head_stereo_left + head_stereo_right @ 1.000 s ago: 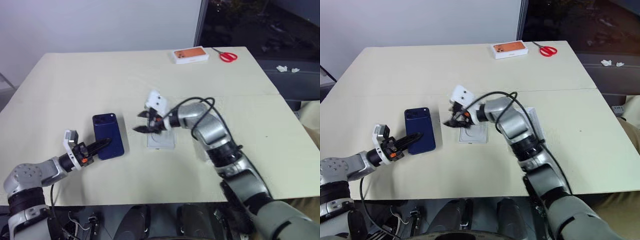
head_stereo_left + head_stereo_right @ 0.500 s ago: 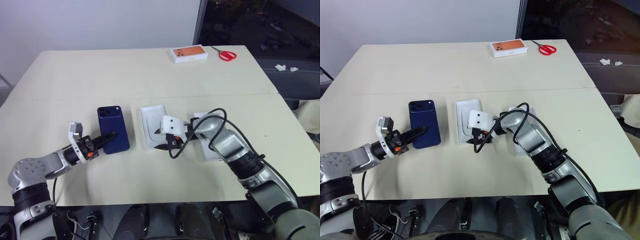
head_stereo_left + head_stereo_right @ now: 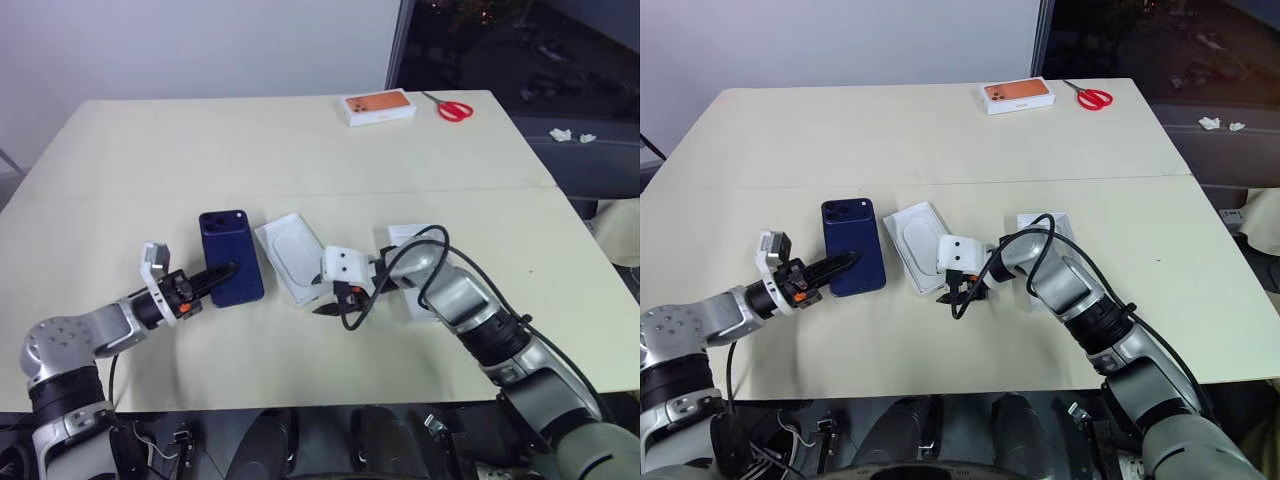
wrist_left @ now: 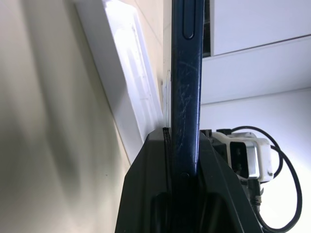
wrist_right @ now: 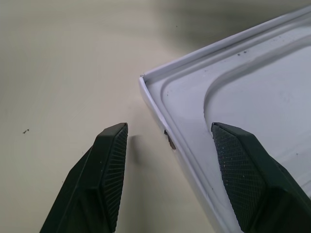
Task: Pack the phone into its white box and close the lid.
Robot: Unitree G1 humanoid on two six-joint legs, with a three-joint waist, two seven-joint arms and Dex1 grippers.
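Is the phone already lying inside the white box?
No, the phone is pinched in the left gripper, beside the white box.

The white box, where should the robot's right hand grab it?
Probably at the near corner of the white box, from above. It lies flat and shallow, and the open right gripper already straddles its thin side wall there, one finger inside, one outside.

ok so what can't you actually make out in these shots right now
- The white box: the right corner of its near short side in the eye views is hidden by the right gripper; the right wrist view cuts it off at the frame edge.
- The lid: mostly covered by the right arm and its cable in both eye views.
- The phone: edge-on in the left wrist view, so neither face shows there; the left gripper covers its near end.
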